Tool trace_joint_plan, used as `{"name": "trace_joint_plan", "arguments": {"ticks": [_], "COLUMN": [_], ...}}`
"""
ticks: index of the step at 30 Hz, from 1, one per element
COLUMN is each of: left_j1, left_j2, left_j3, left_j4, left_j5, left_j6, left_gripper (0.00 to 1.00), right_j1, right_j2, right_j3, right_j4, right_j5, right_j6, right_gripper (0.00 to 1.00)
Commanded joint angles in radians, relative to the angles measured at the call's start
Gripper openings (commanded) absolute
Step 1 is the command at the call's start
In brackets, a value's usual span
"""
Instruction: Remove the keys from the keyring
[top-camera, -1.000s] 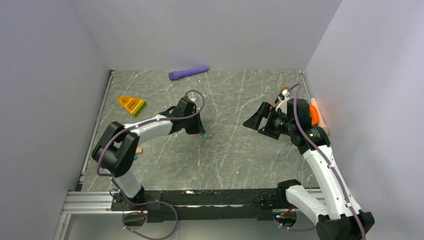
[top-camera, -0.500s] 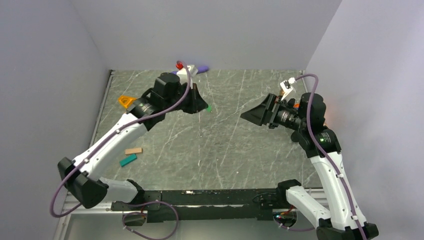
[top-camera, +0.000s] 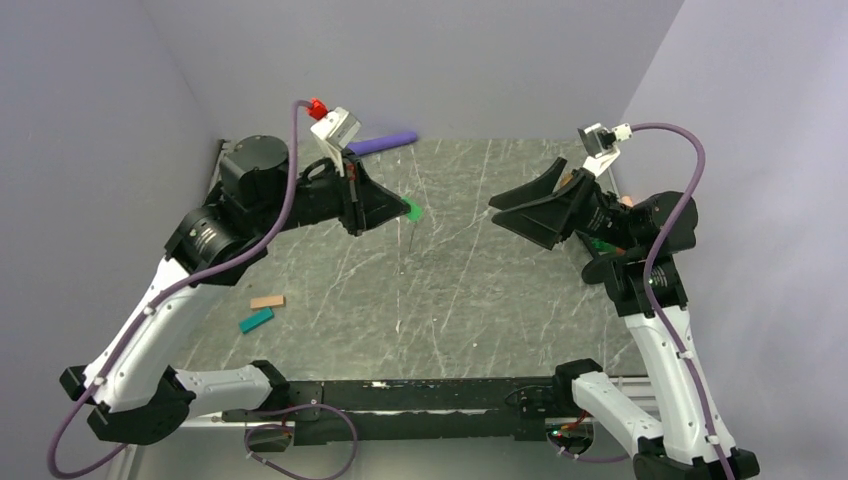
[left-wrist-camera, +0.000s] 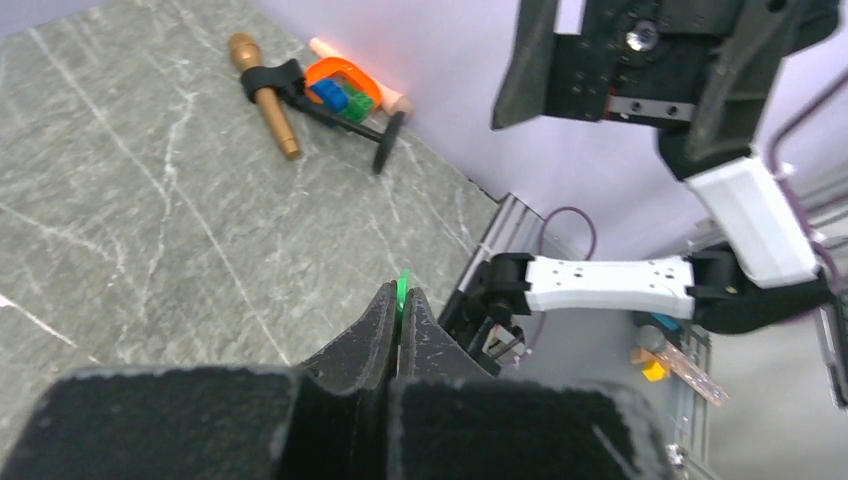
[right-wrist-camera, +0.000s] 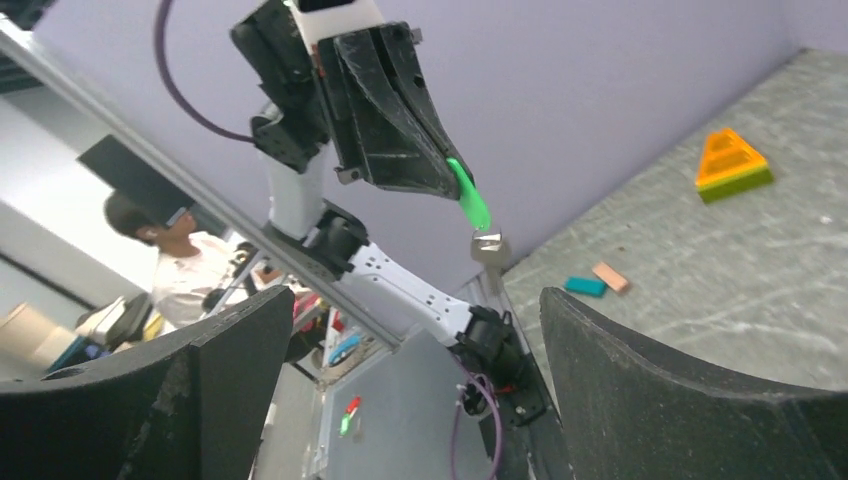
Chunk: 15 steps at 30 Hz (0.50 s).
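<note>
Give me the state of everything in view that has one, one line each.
left pincer: shut on green key, raised.
green key: clamped, off the table.
right pincer: open, empty, raised.
teal block: flat on table.
tan block: flat, apart from teal block.
purple rod: lying by far wall.

The keys (top-camera: 411, 210), held in the air
A tiny, flat, bright-green oblong is pinched at one end between the closed tips of the left gripper (top-camera: 401, 209), its free end pointed toward 3 o'clock in the top view.
</note>
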Motion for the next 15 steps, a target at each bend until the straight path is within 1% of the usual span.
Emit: {"name": "trace_joint_plan", "arguments": {"ticks": [1,6,10,15], "left_j1": [-0.024,-0.030,-0.030,-0.030], "left_j2": [-0.044,-0.054,-0.053,-0.044], "left_j3": [0.032,0.064,0.085,0.122], "left_j4": [0.027,0.047,0.076,0.126], "left_j5": [0.084,0.139,0.176,0.216], "left_j6": [-0.040,-0.060,-0.080,-0.098], "left_gripper": [0.00,0.00,0.00,0.00], "right_j1": [0.007,0.037,0.103,0.187], "right_j2": [0.023,0.076,0.121,0.164], "right_j3": [-0.051,-0.039,-0.027,-0.022], "right_j4": [0.393,0.469,0.523,0.531], "right_j5": [-0.065,-0.056,-0.039,-0.013], "right_j6": [0.239,0.273,0.289,0.277], "right_gripper": [0.96,0.94,0.92,0.89]}}
